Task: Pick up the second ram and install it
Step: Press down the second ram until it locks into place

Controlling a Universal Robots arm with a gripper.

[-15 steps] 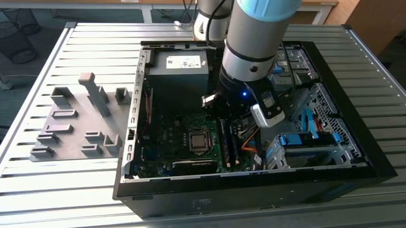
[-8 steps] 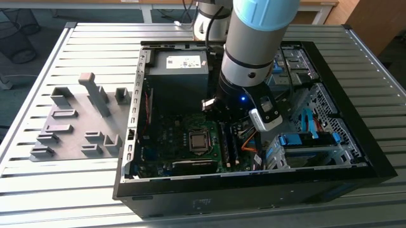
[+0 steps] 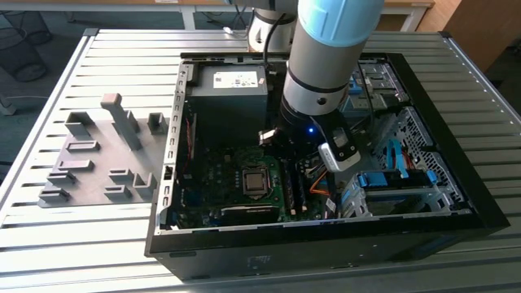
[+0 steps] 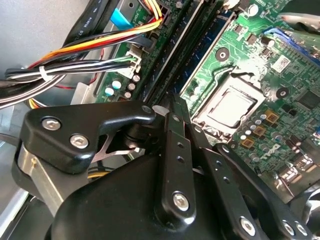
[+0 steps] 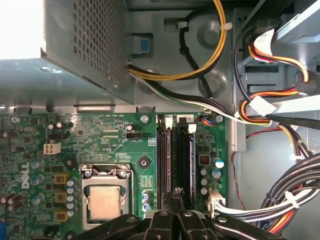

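My gripper (image 5: 176,194) is shut, its thin black fingers (image 4: 174,115) pressed together with their tips down at one end of the two dark memory slots (image 5: 175,155) on the green motherboard. I can make out nothing between the fingers. The slots (image 4: 185,45) run side by side away from the tips, with pale latches at their far ends. The second ram would be edge-on here and I cannot tell it from the slots. In the exterior view the arm's wrist (image 3: 313,116) reaches down into the open computer case, above the slots (image 3: 297,186).
The processor socket (image 5: 105,200) lies beside the slots. The grey power supply box (image 5: 75,50) stands past the board. Cable bundles (image 5: 280,200) crowd the other side of the slots. Grey holder blocks (image 3: 97,159) stand on the slatted table at the exterior view's left. A drive cage (image 3: 399,189) fills the case's right.
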